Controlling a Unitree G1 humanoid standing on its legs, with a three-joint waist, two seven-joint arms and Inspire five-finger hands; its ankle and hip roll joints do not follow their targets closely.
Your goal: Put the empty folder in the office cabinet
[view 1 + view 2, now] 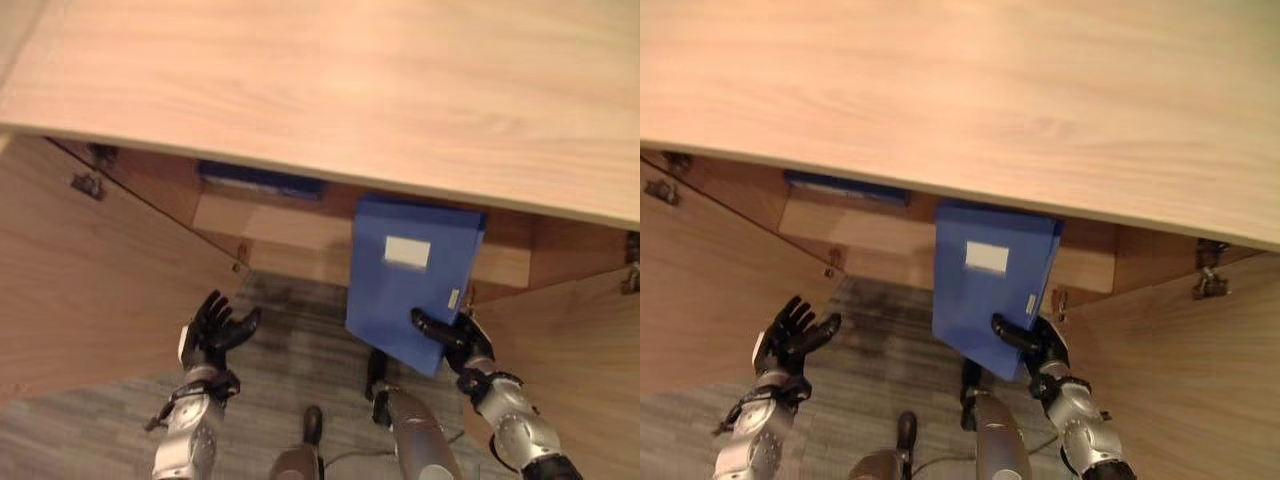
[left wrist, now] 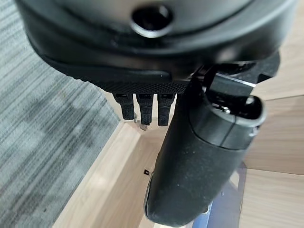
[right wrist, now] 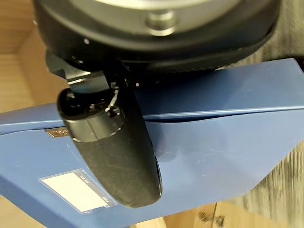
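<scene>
A blue folder (image 1: 405,280) with a white label (image 1: 406,251) is held flat in front of the open wooden cabinet (image 1: 260,230), its far end under the cabinet's top board. My right hand (image 1: 455,340) grips its near right corner, thumb (image 3: 116,156) pressed over the cover and fingers beneath. My left hand (image 1: 212,330) hovers apart on the left, fingers spread and holding nothing, near the open left door.
The cabinet's top board (image 1: 330,90) fills the upper view. Two open doors (image 1: 90,270) (image 1: 570,340) flank the gap. Another blue folder (image 1: 260,180) lies deep inside on the upper shelf. Grey carpet (image 1: 290,340) lies below.
</scene>
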